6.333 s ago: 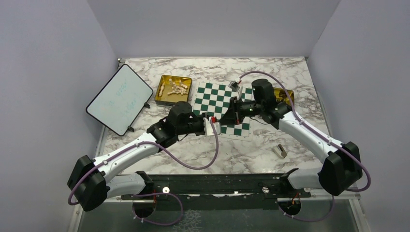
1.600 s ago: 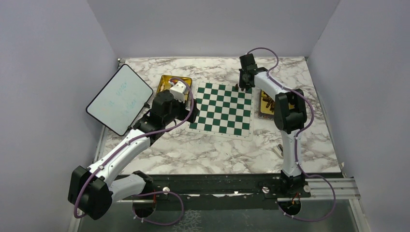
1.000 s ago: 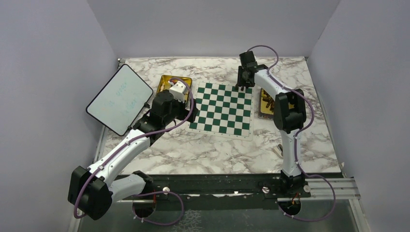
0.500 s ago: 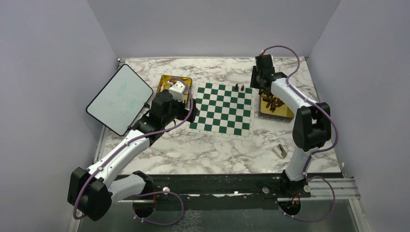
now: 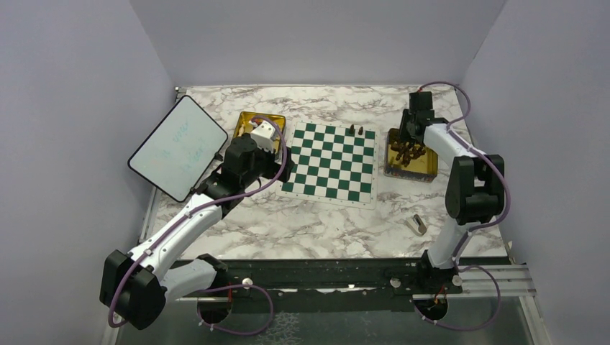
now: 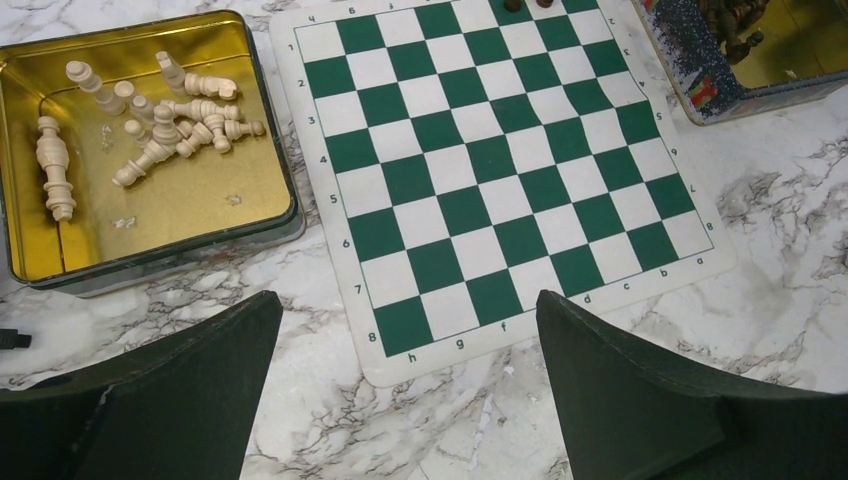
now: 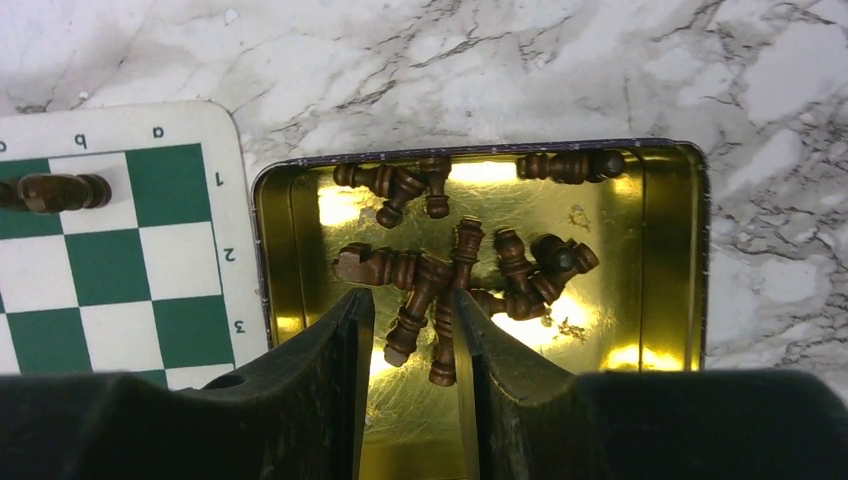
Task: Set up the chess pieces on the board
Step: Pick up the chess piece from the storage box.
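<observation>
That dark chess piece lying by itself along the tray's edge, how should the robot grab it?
Likely from straight above, the right end effector closing across the slim waist of the lone dark piece. It lies flat on its side in the gold tray, clear of the tangled pile, though the tray's wall close behind leaves little finger room.

Two dark chess pieces (image 6: 513, 4) at the board's (image 6: 500, 180) far edge are cropped by the left wrist view's top; kinds unclear.
</observation>
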You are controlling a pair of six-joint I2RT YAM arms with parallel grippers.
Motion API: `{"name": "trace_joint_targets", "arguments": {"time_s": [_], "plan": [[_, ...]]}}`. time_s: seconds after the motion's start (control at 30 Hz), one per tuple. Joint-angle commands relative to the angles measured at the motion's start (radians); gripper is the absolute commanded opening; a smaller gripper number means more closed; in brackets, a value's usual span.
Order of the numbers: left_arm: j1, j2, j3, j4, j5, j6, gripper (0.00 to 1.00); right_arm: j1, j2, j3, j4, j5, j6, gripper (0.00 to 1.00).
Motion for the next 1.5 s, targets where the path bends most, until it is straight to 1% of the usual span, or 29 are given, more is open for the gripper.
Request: {"name": "trace_joint_targets", "arguments": {"time_s": [0.0, 0.37, 0.57, 0.77, 0.93, 1.17, 1.23, 1.33, 1.47], "plan": [[-0.005, -0.029, -0.015, 0.004, -0.01, -0.005, 0.99, 0.004, 0.054, 0.002, 0.028, -0.075, -0.078, 0.39], [-0.005, -0.023, -0.019, 0.01, -0.01, -0.011, 0.99, 0.004, 0.135, 0.026, 0.024, -0.098, -0.162, 0.39], [-0.005, -0.017, -0.019, 0.01, -0.01, -0.012, 0.99, 0.003, 0.173, 0.047, 0.001, -0.067, -0.19, 0.39], [-0.005, -0.014, -0.019, 0.01, -0.01, -0.012, 0.99, 0.004, 0.188, 0.055, -0.018, -0.027, -0.169, 0.38], [-0.005, -0.013, -0.019, 0.012, 0.013, -0.014, 0.99, 0.003, 0.197, 0.061, -0.045, -0.013, -0.141, 0.3], [-0.004, -0.016, -0.019, 0.011, 0.017, -0.015, 0.99, 0.003, 0.195, 0.088, -0.095, -0.02, -0.078, 0.26], [-0.005, -0.017, -0.019, 0.01, 0.016, -0.014, 0.99, 0.004, 0.193, 0.089, -0.105, -0.027, -0.058, 0.28], [-0.005, -0.018, -0.019, 0.01, 0.017, -0.015, 0.99, 0.004, 0.193, 0.09, -0.131, -0.035, -0.033, 0.35], [-0.005, -0.019, -0.019, 0.012, 0.017, -0.017, 0.99, 0.004, 0.18, 0.073, -0.134, -0.044, -0.013, 0.36]]}}
